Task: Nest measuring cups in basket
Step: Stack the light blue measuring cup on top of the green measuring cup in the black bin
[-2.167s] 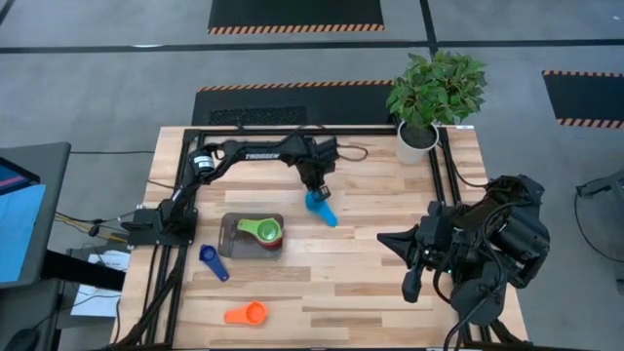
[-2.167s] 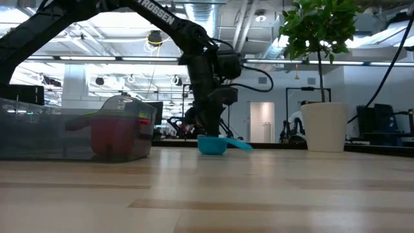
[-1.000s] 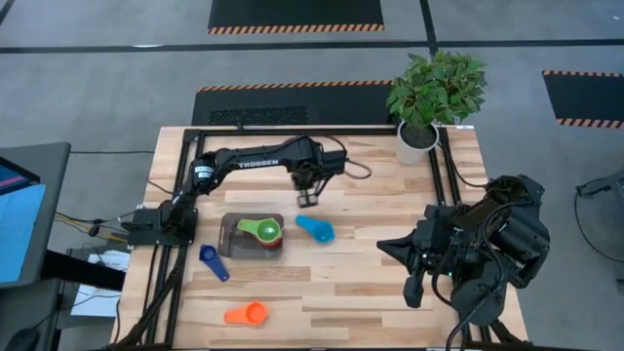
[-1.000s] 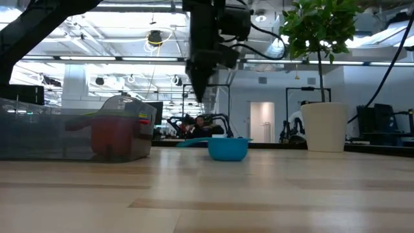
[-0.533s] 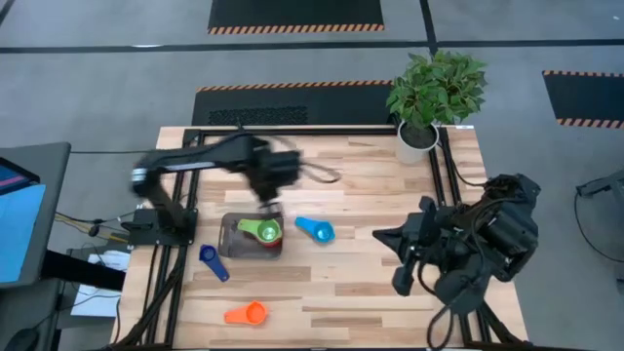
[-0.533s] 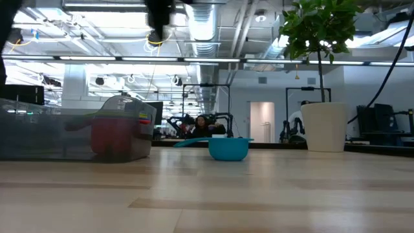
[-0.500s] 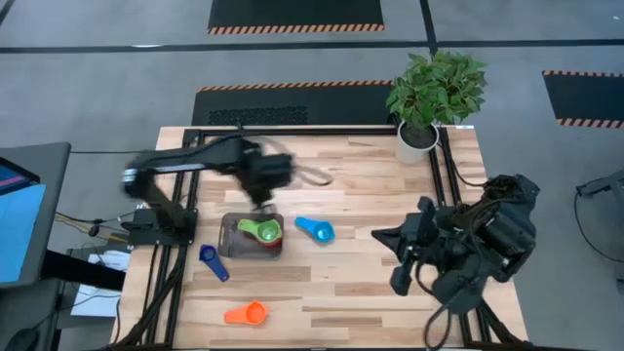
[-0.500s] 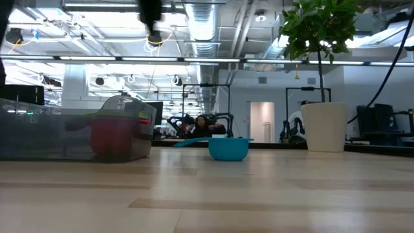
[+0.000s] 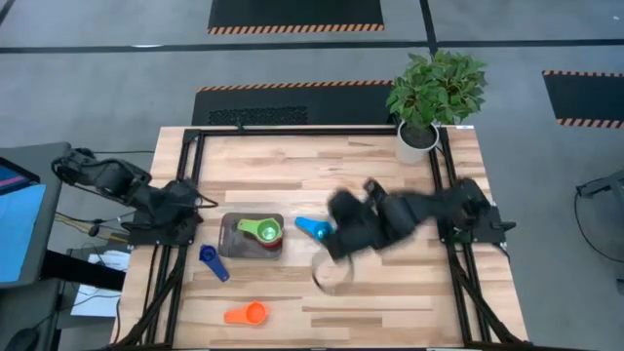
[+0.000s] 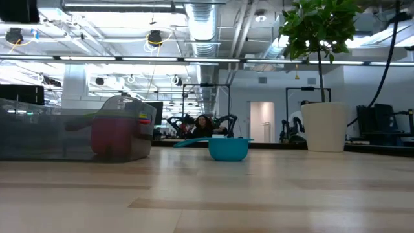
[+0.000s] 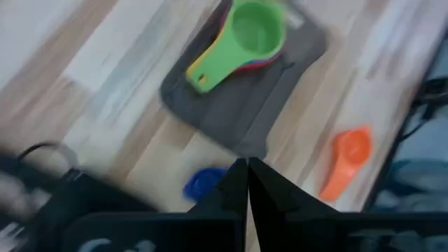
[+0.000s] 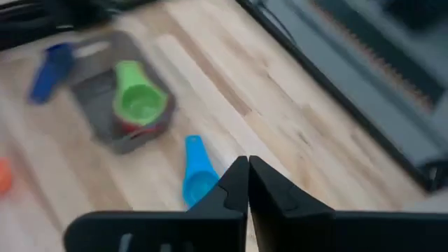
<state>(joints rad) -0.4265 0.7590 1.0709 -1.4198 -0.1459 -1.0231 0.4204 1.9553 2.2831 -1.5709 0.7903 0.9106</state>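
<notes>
Now the right claw point(image 12: 248, 183), tips almost together and empty, hangs above the light blue cup point(image 9: 312, 229) just beside the basket point(image 9: 230, 242); probably best to open wide first, then descend squarely.

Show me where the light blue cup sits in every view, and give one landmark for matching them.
High view: light blue cup on the table, just right of the basket.
Low view: cup mid-picture, right of the basket.
Left wrist view: not in it.
Right wrist view: cup beside the basket, handle pointing away from the camera.
Landmark: the green cup on the stack in the basket.
</notes>
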